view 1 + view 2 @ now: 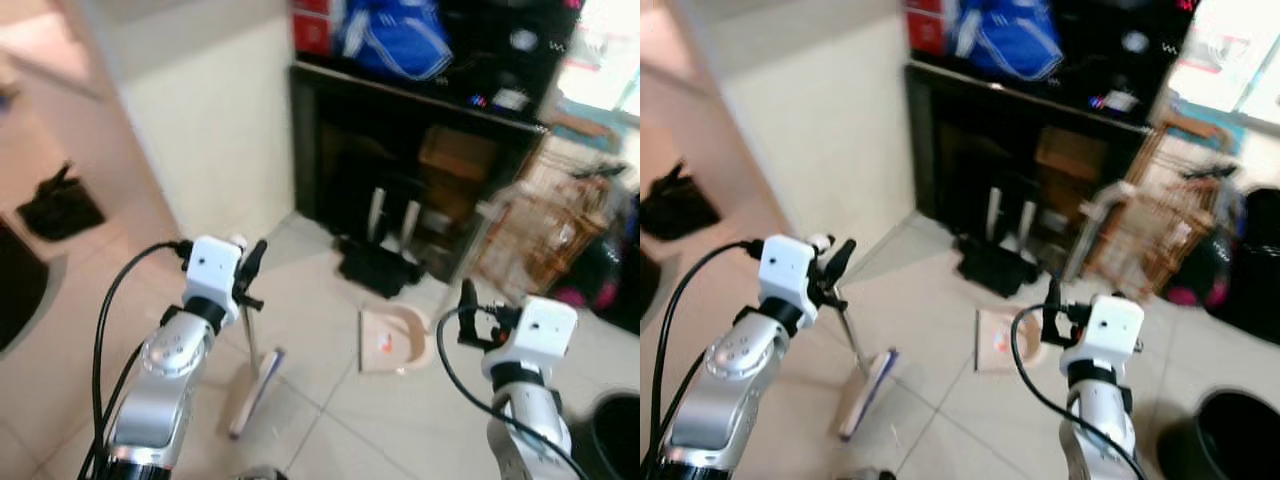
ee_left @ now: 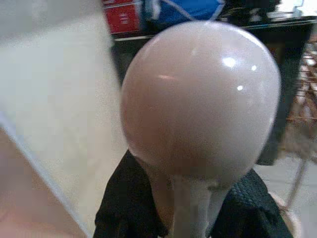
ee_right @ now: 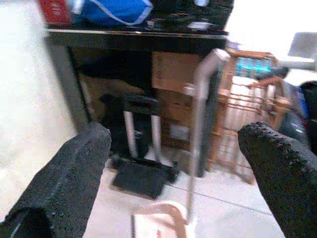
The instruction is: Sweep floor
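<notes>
Pale floor tiles (image 1: 330,420) with dark grout lines fill the near ground, and on them, closest to the robot, the broom (image 1: 255,385) stands with its flat head on the floor and its thin pole rising up into the left gripper (image 1: 247,275), whose jaws are closed around the pole just under its top; in the left wrist view the broom's rounded pinkish knob (image 2: 200,99) bulges above the black fingers (image 2: 124,208) clamped on the shaft below it. To the right, at about the same depth, the right gripper (image 1: 467,305) is raised above the floor with its jaws spread wide and holding nothing, the two black fingers (image 3: 69,173) standing well apart in the right wrist view. Just beyond and between the two arms lies the pink dustpan (image 1: 395,340), flat on the tiles with its long handle (image 3: 198,134) rising toward the furniture behind. At the lower right edge a dark round bin (image 1: 1230,435) sits on the floor. Farther back a black shelf unit (image 1: 420,110) stands against the cream wall (image 1: 210,120), with a black wheeled luggage base (image 1: 375,265) on the floor at its foot, cardboard boxes (image 3: 173,72) inside it and a blue bag (image 1: 395,40) on top. Beside the unit on the right stands a wooden rack (image 1: 545,225), blurred
</notes>
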Tool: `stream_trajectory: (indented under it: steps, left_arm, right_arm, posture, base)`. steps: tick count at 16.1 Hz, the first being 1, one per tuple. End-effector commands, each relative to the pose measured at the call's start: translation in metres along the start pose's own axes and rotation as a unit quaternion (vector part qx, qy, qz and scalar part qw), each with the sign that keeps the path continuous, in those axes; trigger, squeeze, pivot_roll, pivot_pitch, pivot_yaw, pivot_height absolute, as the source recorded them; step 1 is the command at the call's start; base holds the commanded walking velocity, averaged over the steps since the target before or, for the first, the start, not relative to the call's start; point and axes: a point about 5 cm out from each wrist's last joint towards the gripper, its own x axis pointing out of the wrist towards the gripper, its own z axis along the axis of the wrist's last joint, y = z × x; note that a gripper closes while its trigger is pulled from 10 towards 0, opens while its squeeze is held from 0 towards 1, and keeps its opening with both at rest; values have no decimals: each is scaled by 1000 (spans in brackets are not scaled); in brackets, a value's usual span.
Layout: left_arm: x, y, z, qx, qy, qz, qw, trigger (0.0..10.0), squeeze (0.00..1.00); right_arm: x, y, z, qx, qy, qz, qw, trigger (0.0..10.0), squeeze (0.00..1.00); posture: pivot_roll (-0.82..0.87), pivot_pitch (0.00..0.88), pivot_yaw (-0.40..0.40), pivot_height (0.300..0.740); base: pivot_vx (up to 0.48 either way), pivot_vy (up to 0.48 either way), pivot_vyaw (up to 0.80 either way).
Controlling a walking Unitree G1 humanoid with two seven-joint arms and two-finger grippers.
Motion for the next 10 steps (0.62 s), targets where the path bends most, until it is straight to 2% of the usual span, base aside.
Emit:
stream_trajectory:
  steps: [1, 3, 4, 10]
  left_arm:
    - [2, 6, 9, 17, -20, 5, 1000, 10000, 0]
    - [2, 5, 9, 18, -20, 3, 1000, 10000, 0]
    - [4, 4, 9, 19, -22, 0, 1000, 10000, 0]
    - [8, 3, 8, 19, -23, -8, 1000, 10000, 0]
  right_arm:
    - [0, -1, -2, -1, 2, -3, 1000, 10000, 0]
    - [0, -2, -2, 2, -1, -8, 1000, 10000, 0]
    - [0, -4, -3, 25, 1, -17, 1000, 10000, 0]
    - [4, -5, 2, 30, -14, -13, 999, 10000, 0]
  posture:
    - [-48, 47, 46, 740]
    - [-48, 47, 46, 740]
    - [-51, 41, 50, 740]
    - [-64, 21, 56, 740]
  base:
    - [307, 0, 0]
    - [311, 0, 0]
    - [315, 0, 0]
    - [317, 0, 0]
